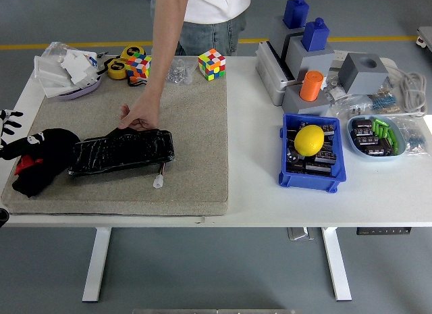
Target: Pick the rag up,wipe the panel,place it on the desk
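The head view is the only 1 available, so all status comes from it. The rag (39,159), a black cloth with a red patch, lies bunched on the left part of the beige mat (196,111), its right edge touching the left end of the panel (121,151), a glossy black slab lying flat on that mat. My left hand (8,120) shows spread fingers at the picture's left border and a black thumb with white marks reaching over the rag; its fingers are open, but I cannot tell whether they still have hold of the cloth. My right hand is out of view. A person's hand (140,117) rests on the panel's far edge from across the white table (243,192), apparently steadying it. Status, as a judgement: the rag lies on the mat rather than lifted, and no cloth covers the panel's top face, so wiping is not visibly under way. Remaining step: the rag is set down, so my left hand only has to draw back, once it is sure that the cloth is let go. The small white connector (158,181) just below the panel's right end could snag in any further wiping.
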